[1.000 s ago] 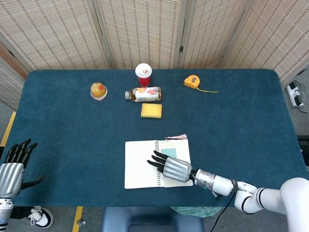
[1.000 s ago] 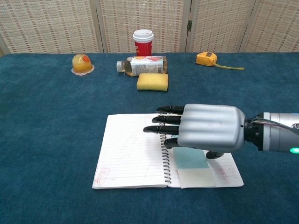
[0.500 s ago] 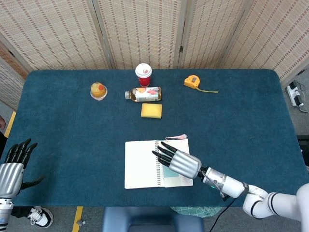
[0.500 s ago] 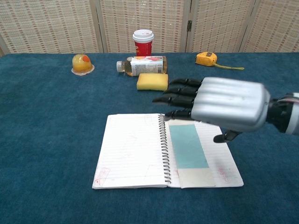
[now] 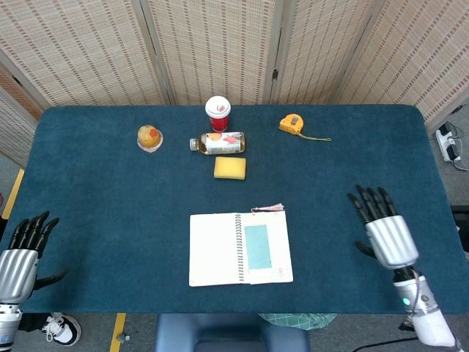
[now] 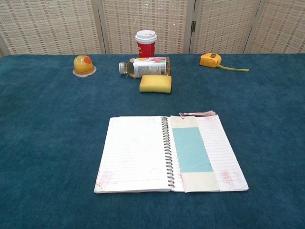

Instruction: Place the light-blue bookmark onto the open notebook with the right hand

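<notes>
The open spiral notebook (image 5: 214, 249) (image 6: 133, 153) lies near the table's front edge. The light-blue bookmark (image 5: 257, 246) (image 6: 192, 149) rests flat on its right page, with a pink tassel (image 6: 198, 114) poking out past the top edge. My right hand (image 5: 384, 231) is at the right side of the table, well clear of the notebook, fingers spread and holding nothing; the chest view does not show it. My left hand (image 5: 22, 249) hangs off the table's front left corner, fingers apart and empty.
Along the back stand a red cup (image 5: 218, 113), a bottle lying on its side (image 5: 218, 143), a yellow sponge (image 5: 229, 168), a jelly cup (image 5: 149, 137) and a yellow tape measure (image 5: 292, 123). Woven screens close off the back.
My right hand has lifted off the notebook and drawn back to the right, leaving the bookmark lying on the right page. The left hand has stayed put.
</notes>
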Robot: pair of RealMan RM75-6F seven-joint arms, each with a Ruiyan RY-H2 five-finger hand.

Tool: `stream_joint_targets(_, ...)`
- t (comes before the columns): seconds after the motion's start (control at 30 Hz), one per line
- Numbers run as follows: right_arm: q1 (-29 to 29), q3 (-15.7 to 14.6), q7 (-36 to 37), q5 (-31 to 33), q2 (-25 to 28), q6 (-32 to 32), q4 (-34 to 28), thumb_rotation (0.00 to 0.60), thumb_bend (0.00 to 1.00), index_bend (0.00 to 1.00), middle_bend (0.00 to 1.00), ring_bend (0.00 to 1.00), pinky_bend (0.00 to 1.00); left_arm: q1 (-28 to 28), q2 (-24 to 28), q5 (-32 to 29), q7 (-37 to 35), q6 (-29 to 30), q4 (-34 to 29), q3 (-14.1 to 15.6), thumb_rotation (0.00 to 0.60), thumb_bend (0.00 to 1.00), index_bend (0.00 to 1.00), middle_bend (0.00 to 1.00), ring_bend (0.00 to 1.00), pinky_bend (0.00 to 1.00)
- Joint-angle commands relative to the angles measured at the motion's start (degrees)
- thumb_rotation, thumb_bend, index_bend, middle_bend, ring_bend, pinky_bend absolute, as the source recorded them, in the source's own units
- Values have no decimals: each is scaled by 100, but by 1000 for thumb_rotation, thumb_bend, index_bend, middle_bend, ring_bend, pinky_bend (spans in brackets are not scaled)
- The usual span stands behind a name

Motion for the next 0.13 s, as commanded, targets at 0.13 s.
stream_joint_targets(0.13,-547,345,609,790,102,135,524,600,0,0,0,0,0,-23,-64,110,-140,52,142,2,600,118,48,22,0,0)
